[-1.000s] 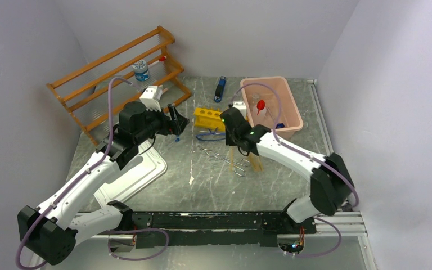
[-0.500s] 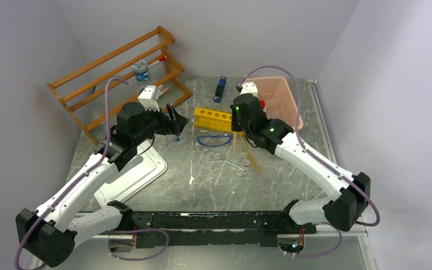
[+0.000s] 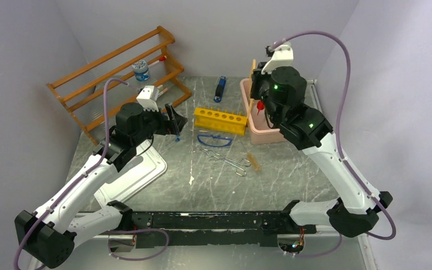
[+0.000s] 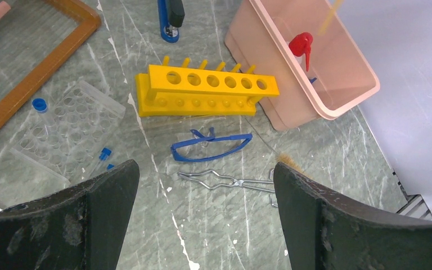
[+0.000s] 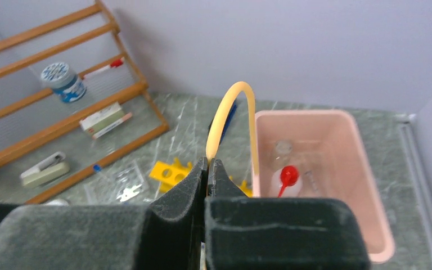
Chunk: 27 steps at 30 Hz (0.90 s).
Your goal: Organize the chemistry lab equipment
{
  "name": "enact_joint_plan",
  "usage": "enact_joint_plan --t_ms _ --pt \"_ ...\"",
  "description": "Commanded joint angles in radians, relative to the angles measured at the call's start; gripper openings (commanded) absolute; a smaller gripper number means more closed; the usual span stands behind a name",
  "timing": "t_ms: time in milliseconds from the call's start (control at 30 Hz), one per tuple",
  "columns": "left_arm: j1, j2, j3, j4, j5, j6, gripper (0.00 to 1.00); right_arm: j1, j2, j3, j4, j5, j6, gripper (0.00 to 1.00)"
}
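Up by the pink bin (image 5: 315,115), your right gripper (image 5: 207,163) has swung clear of the table, pinched shut on the yellowish tubing (image 5: 233,93) (looping above the fingers); release comes next, I'd judge. Left gripper (image 4: 205,169) hangs wide open.

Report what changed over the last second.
The right arm rose from the table and swung back to the pink bin, carrying the yellowish tubing in shut jaws. The left arm, open-jawed, goggles and tongs stayed put.
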Motion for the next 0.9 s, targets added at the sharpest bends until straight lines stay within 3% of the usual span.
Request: enact_joint_plan --t_ms 0,200,400,600,867 --pt "0.006 -0.013 0.0 -0.004 -0.015 -0.001 0.92 -0.008 0.016 0.083 0.003 0.142 -0.137 0.0" --pt "0.007 -0.017 0.004 -0.01 -0.016 0.0 0.92 -0.074 0.022 0.035 0.031 0.19 -0.193 0.0" --pt "0.008 -0.009 0.008 -0.007 -0.008 -0.001 0.92 -0.282 -0.025 -0.133 0.103 -0.048 -0.115 0.0" --pt "0.007 0.0 0.014 -0.005 -0.004 -0.004 0.92 -0.362 -0.03 -0.27 0.182 -0.171 -0.079 0.0" --pt "0.007 0.011 0.025 -0.014 -0.011 0.002 0.92 -0.407 0.011 -0.443 0.29 -0.119 -0.043 0.0"
